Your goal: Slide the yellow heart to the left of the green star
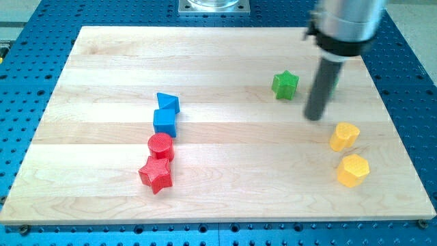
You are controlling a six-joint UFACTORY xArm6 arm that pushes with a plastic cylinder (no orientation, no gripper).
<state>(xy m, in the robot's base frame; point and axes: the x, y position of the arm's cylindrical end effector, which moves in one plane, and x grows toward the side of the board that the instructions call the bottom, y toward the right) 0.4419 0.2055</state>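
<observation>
The yellow heart (344, 136) lies on the wooden board at the view's right. The green star (285, 85) lies above and to the left of it. My tip (314, 117) stands on the board between them, a little right of and below the green star, and up-left of the yellow heart. It touches neither block. Part of another green block (336, 78) shows just right of the rod, mostly hidden behind it.
A yellow hexagon (353, 169) lies just below the heart. At the view's left of centre, a blue triangle-like block (167, 103), a blue cube (164, 122), a red cylinder (160, 145) and a red star (156, 175) form a column. The board's right edge (399, 130) is near the yellow blocks.
</observation>
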